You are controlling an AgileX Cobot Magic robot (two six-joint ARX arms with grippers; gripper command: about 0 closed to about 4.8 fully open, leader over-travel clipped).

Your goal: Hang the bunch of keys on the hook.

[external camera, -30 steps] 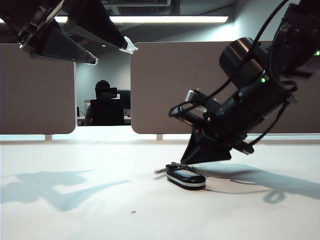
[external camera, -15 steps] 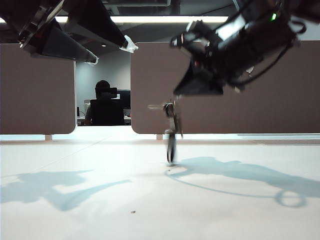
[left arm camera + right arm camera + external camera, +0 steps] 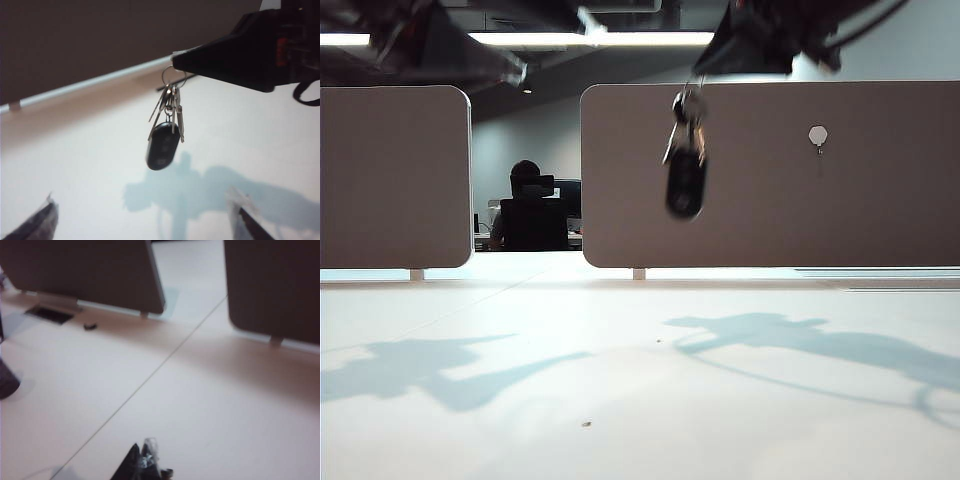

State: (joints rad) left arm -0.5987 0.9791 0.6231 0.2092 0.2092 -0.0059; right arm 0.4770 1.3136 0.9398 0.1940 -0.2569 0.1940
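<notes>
Desk [image 3: 620,400]: pale, broad surface, nearest item in the exterior view, carrying only soft shadows of the arms. Left pincer [image 3: 145,220]: hangs above the desk on the left of the exterior view, its two dark fingertips [image 3: 35,225] standing wide apart at the edges of its own wrist view, nothing between them. Bunch of keys [image 3: 685,165]: off the desk, dangling in mid-air in front of the right-hand brown panel [image 3: 880,200]; thin silver keys fanned on a ring, with the black oval fob lowest and hanging roughly upright. Right pincer [image 3: 175,56]: high at the top of the exterior view, right of centre; tips closed tight on the key ring, as the left wrist view shows, with the whole bunch suspended below them. In the right wrist view only the dark tips show at the lower edge. Hook [image 3: 818,136]: small pale hexagonal plate with a slim prong beneath, fixed on the right-hand brown panel, to the right of the keys and well apart from them. Left-hand brown panel [image 3: 395,180]: stands at the desk's far edge. Seated person [image 3: 530,210]: visible through the gap between the panels, farthest back.
</notes>
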